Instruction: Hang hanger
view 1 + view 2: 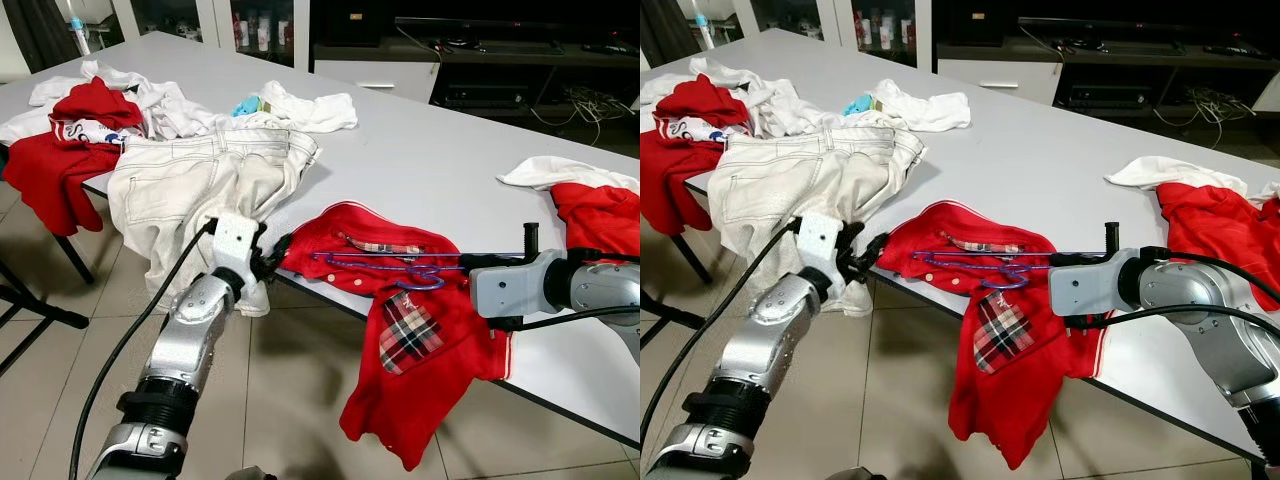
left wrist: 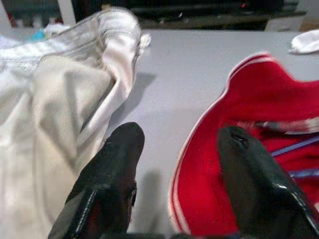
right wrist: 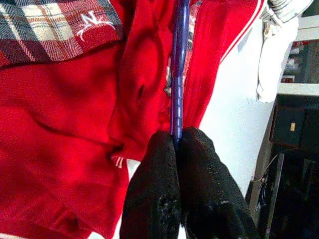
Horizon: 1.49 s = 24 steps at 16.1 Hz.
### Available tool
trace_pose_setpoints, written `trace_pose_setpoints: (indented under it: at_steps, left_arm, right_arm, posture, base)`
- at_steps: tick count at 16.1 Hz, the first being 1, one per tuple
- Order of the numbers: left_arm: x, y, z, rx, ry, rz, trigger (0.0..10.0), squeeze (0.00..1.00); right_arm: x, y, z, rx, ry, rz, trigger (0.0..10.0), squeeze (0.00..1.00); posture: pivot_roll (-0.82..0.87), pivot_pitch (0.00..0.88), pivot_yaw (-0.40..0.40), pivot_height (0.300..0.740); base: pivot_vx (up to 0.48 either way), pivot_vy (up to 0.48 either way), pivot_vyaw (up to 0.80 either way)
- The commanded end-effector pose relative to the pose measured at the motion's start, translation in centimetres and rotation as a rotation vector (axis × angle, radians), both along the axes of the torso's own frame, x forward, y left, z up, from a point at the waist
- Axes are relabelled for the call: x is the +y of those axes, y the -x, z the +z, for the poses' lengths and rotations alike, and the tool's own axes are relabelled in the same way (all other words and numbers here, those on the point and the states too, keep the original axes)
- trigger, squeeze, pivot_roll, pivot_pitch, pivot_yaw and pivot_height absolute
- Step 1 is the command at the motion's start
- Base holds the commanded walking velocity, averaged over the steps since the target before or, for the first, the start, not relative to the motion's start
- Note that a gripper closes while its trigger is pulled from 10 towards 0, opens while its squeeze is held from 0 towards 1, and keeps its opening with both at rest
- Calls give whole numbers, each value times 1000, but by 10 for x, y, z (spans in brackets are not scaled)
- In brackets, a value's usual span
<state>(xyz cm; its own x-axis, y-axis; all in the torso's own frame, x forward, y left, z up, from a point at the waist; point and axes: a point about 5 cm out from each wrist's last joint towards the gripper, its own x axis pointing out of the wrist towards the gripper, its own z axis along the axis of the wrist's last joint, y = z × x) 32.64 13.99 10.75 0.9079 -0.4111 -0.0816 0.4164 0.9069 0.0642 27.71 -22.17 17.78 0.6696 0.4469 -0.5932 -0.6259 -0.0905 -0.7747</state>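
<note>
A red shirt (image 1: 420, 350) with a plaid pocket (image 1: 408, 335) lies at the near edge of the white bench (image 1: 430, 160), its lower half hanging over the edge toward the tiled floor (image 1: 300, 400). A blue hanger (image 1: 400, 268) lies across the shirt's upper part, near the collar, with its hook curling beside the pocket.

The right gripper (image 3: 178, 144) has its fingers closed together on one end of the hanger's bar, at the shirt's right side; the bar runs straight out from between the fingertips in the right wrist view.

The left gripper (image 2: 179, 164) is at the shirt's left edge, fingers apart, one finger (image 2: 112, 169) over bare bench and the other over the red cloth. Whether it touches the shirt cannot be told.

Just left of it, cream trousers (image 1: 190, 190) drape over the bench edge. Behind them lies a heap of white and red clothes (image 1: 100, 110). More red and white clothes (image 1: 590, 200) lie at the far right
</note>
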Motion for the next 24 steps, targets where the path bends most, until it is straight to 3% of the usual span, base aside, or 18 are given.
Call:
trace_pose_setpoints:
  at_steps: [1,5,6,14,19,24]
  left_arm:
    - [-4,-1,5,-28,-8,-25,10000,1000]
    - [-1,1,-6,22,-35,-29,10000,1000]
    - [4,2,-10,39,-23,-22,10000,0]
    - [9,5,-23,145,67,-59,10000,0]
    - [1,12,-34,230,111,-113,10000,0]
    - [-1,14,-36,243,116,-127,10000,0]
  right_arm:
    - [0,1,-3,11,12,2,10000,0]
    - [0,1,-3,13,14,3,10000,0]
    - [0,2,-3,15,15,4,10000,0]
    - [-1,2,-3,19,15,0,10000,0]
    - [0,2,-3,17,15,0,10000,0]
    - [1,2,-1,11,15,2,10000,0]
  posture:
    - [-53,0,-15,740]
    - [-53,0,-17,740]
    - [-51,0,-22,740]
    - [-55,0,-20,740]
    - [-55,0,-18,740]
    - [-56,0,-20,740]
  base:
    - [0,0,0]
    - [0,0,0]
    - [0,0,0]
    - [0,0,0]
    - [0,0,0]
    - [0,0,0]
